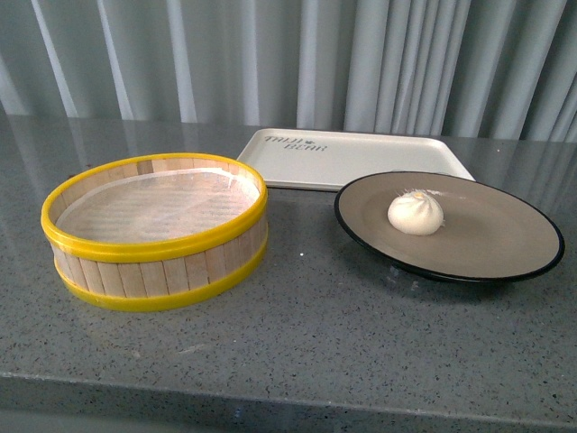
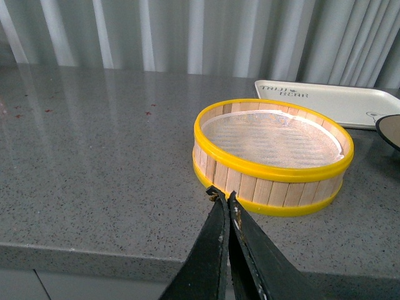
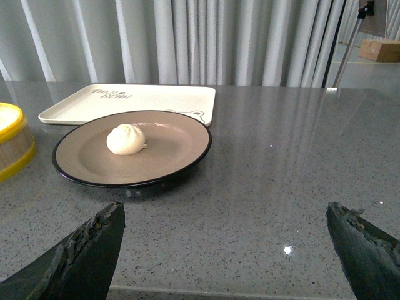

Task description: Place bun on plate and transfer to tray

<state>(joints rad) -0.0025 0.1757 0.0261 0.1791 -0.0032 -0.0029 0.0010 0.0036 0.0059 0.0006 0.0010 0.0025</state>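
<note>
The white bun (image 1: 416,213) (image 3: 126,139) rests on the grey-brown, black-rimmed plate (image 1: 505,244) (image 3: 175,147), which stands on the counter at the right. Just behind it lies the cream tray (image 1: 361,158) (image 3: 156,100) (image 2: 337,100) with dark lettering. No arm appears in the front view. My left gripper (image 2: 224,199) is shut with nothing in it, hovering near the counter's front edge just in front of the steamer basket. In its own wrist view my right gripper (image 3: 225,215) is open wide and empty, near the front edge, short of the plate.
A yellow-rimmed wooden steamer basket (image 1: 155,230) (image 2: 272,153) stands at the left, holding only a white liner. Grey curtains hang behind the speckled grey counter (image 1: 315,352). A tripod leg and a cardboard box (image 3: 379,50) show beyond the counter's far right.
</note>
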